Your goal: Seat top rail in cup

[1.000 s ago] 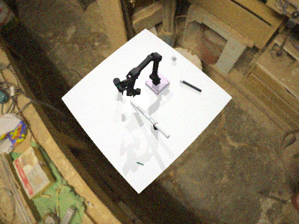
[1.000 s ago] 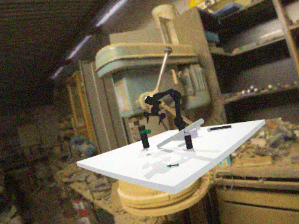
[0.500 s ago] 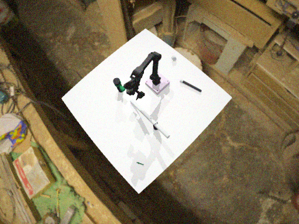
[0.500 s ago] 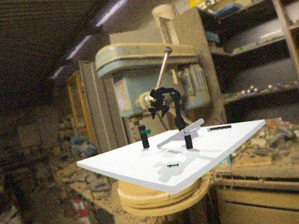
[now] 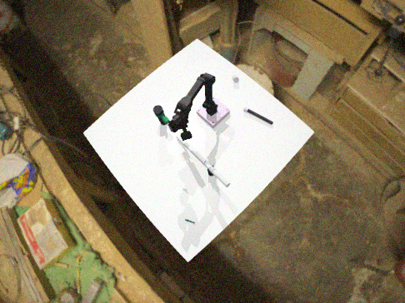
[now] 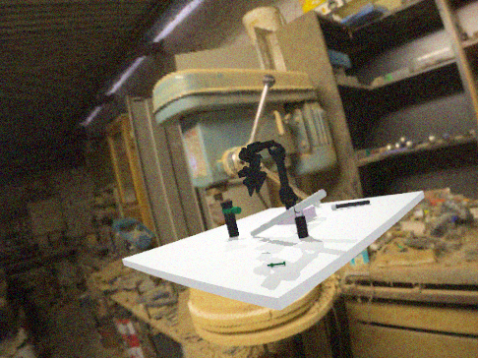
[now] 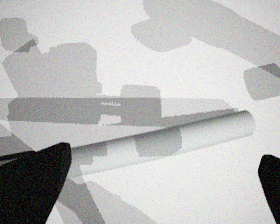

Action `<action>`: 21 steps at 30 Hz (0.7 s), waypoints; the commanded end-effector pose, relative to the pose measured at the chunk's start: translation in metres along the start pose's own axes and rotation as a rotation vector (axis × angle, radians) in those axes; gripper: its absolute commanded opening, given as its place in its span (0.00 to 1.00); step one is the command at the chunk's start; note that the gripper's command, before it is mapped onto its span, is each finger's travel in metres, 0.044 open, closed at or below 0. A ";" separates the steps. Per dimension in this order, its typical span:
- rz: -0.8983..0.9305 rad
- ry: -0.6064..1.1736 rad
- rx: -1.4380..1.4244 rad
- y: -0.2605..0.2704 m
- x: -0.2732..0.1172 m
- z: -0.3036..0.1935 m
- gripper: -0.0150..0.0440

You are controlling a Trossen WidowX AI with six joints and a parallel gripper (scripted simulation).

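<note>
The cup on the post [image 5: 158, 111] cannot be made out as a separate part: from above only a green band [image 5: 165, 119] shows beside the post's dark top, and in the exterior view the same green sits high on the post [image 6: 229, 222], just under its top. Whether the loop cap is around the rail is too small to tell; the rail [image 6: 287, 212] merely crosses the top of a short dark post [image 6: 301, 226]. In the wrist view the tool's two dark fingers are cut off at the lower corners.

The arm rises from a pale base [image 5: 213, 115], folds over at the elbow and reaches down toward the rail's near end. The tool [image 5: 183, 134] hangs above that end, fingers spread wide with nothing between them and clear of the rail [image 7: 163, 142].

The rail [image 5: 202, 159] runs slantwise across the tabletop [image 5: 267, 153], its cut end near the tool and well apart from the post, so it is not seated.

A dark rod [image 5: 258, 116], a small grey cylinder [image 5: 235, 79] and a green bolt [image 5: 190, 221] lie apart from it.
</note>
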State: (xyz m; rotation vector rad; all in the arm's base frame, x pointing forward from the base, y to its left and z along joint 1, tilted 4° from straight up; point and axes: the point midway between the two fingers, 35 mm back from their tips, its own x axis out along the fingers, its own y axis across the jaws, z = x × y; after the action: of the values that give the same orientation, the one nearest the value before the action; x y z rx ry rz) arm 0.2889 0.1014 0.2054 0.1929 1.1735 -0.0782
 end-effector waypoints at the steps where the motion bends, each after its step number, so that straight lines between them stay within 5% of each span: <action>1: -0.090 0.125 0.485 0.013 0.032 -0.009 1.00; 9: -0.339 0.193 1.182 0.027 0.078 -0.027 1.00; 21: -0.366 0.189 1.248 0.028 0.082 -0.029 1.00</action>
State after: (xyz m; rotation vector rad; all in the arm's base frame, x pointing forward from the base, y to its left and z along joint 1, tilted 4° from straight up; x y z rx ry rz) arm 0.3003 0.1309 0.1344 0.9950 1.2285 -0.9802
